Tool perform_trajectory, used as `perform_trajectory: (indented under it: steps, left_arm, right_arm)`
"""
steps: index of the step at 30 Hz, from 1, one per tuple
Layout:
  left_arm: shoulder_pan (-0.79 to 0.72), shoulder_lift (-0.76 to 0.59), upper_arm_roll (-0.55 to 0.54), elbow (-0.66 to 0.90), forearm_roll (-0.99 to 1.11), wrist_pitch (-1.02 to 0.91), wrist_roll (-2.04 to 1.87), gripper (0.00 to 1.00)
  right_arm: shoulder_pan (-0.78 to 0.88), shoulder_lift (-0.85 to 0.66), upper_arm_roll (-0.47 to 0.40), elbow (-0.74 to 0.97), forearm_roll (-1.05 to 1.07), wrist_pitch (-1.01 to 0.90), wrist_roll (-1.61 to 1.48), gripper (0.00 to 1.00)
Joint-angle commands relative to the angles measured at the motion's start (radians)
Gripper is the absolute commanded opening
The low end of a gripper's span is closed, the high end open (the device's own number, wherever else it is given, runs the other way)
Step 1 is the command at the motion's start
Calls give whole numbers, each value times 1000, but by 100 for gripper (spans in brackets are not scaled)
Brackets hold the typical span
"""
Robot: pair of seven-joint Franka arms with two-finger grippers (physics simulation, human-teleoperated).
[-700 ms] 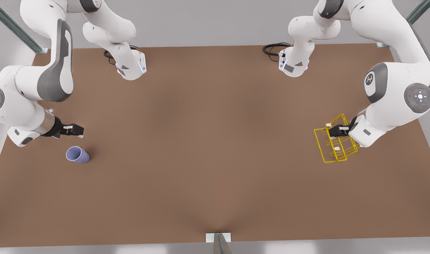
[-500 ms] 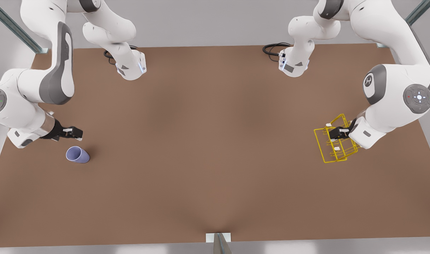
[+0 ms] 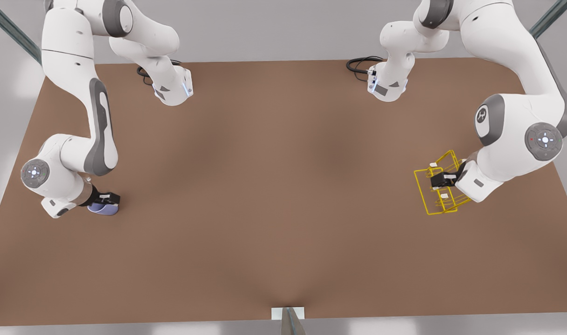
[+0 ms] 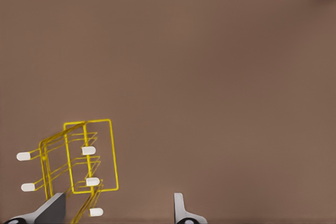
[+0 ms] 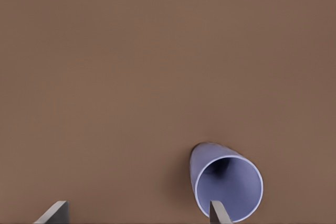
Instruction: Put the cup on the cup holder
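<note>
One pale lavender-blue tapered matte cup (image 3: 103, 209) stood at table's (image 3: 274, 195) 9 o'clock, mouth up; right gripper (image 3: 107, 199) over it, fingers apart, one at rim, gripping nothing; one yellow wire cup holder (image 3: 431, 200), white-capped prongs, at 3 o'clock; left gripper (image 3: 439, 180) above it, fingers spread, empty.

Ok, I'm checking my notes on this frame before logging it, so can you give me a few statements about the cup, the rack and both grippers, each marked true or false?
1. The cup sits on the cup holder. False: it is on the brown table, far from the rack.
2. The right gripper is over the cup. True.
3. The right gripper is shut. False: the right wrist view shows its fingers apart.
4. The left gripper is at the cup holder. True.
5. The cup holder is blue. False: it is yellow wire with white-tipped prongs.
</note>
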Motion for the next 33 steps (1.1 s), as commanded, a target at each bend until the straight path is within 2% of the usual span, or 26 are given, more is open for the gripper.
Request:
perform_trajectory:
  steps: [1,10,21,26,33]
  left_arm:
    - [0,1,0,0,1,-3,-9,100]
    - [0,4,0,-1,1,-6,-10,100]
    - [0,4,0,-1,1,-10,-7,100]
    - [0,4,0,-1,1,-19,-6,100]
    - [-2,4,0,-1,1,-19,-12,100]
  right_arm:
    - [-1,20,0,-1,3,154,-153,100]
    - [-11,46,-6,-95,36,255,-178,100]
    - [-32,39,-7,-161,82,267,-241,100]
    - [-50,-12,-7,-250,82,259,-259,100]
    - [-60,3,-23,-257,84,269,-313,100]
